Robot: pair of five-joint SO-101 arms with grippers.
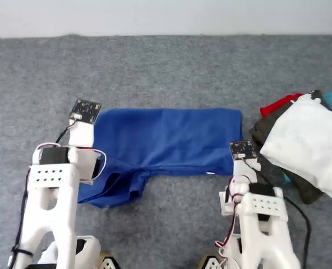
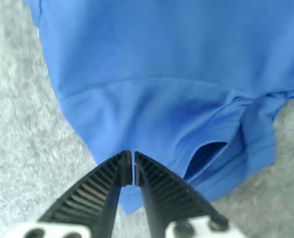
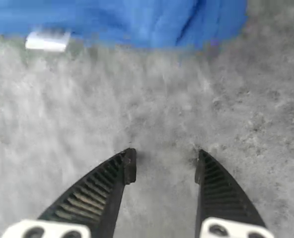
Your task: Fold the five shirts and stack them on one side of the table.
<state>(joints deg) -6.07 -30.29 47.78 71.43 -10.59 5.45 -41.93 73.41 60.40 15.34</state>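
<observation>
blue shirt (image 1: 166, 137) spread | high view: pile (image 1: 309, 145) (right edge) | right gripper (image 3: 166, 158) parted

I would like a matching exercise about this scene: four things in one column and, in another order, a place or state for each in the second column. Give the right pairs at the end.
Column one
A. blue shirt
B. white shirt
C. left end effector
D. right end effector

Column two
1. open
2. shut
3. spread out in the middle
4. on top of the pile at the right side

Right pairs: A-3, B-4, C-2, D-1
</observation>
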